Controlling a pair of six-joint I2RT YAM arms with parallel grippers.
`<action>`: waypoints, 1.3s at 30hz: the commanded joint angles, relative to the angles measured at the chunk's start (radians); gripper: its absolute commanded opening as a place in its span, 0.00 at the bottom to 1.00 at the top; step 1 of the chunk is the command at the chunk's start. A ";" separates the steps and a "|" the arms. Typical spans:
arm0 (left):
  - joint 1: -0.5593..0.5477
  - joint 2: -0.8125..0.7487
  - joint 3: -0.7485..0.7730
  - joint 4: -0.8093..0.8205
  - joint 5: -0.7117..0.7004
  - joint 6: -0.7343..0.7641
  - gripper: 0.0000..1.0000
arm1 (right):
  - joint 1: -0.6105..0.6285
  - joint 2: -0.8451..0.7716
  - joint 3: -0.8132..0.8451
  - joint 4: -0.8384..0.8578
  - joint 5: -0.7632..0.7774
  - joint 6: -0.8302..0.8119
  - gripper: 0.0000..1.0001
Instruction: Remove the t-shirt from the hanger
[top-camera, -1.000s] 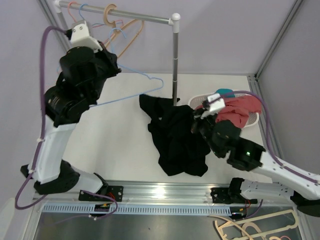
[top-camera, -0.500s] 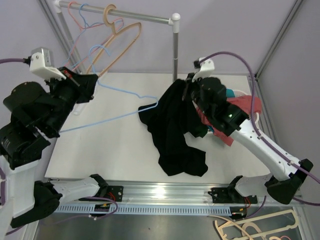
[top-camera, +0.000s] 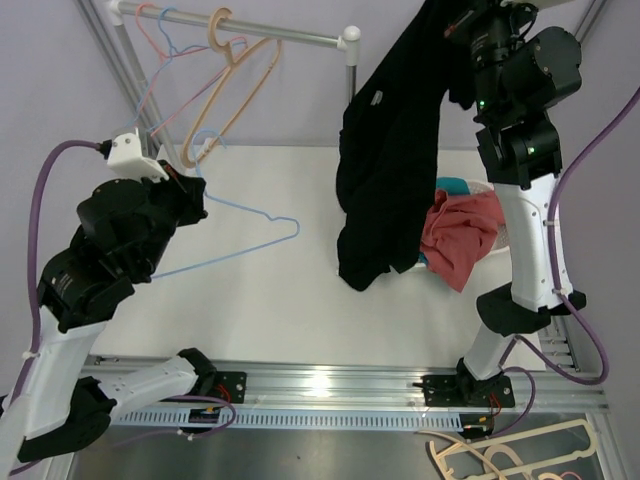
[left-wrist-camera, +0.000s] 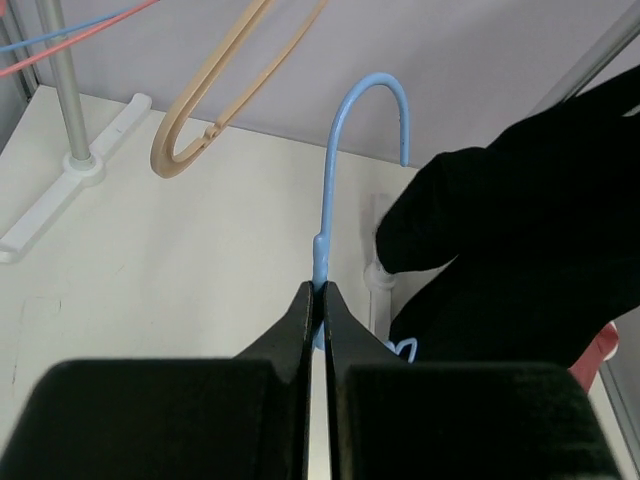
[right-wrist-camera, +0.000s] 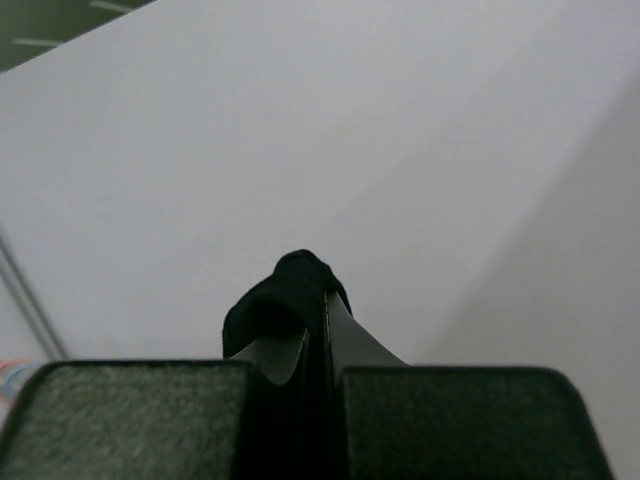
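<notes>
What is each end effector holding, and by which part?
The left end effector is shut on the blue hanger, at its neck just below the hook. The right end effector pinches a bunched fold of the black t-shirt; which part is unclear.

One black t-shirt (top-camera: 385, 160); one red garment (top-camera: 462, 232); one rack (top-camera: 290, 38); one hanger (left-wrist-camera: 321, 262) off rack.

Black-jointed arms (top-camera: 112, 250) with white link shells, purple cables (top-camera: 62, 150), matte-black left gripper (left-wrist-camera: 318, 295) and right gripper (right-wrist-camera: 320, 318).

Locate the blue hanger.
In the top view the blue hanger is left of centre above the table, bare, clamped in the left gripper; the black t-shirt hangs apart to its right.
</notes>
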 joint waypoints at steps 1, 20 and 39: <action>-0.003 0.000 -0.002 0.069 -0.042 0.000 0.01 | -0.092 0.035 -0.016 0.252 0.006 0.008 0.00; -0.003 0.085 0.009 0.177 -0.072 0.049 0.01 | -0.498 -0.119 -0.432 0.233 -0.263 0.380 0.00; -0.001 0.158 0.066 0.223 -0.083 0.074 0.01 | -0.386 -0.384 -1.458 -0.201 0.018 0.599 0.00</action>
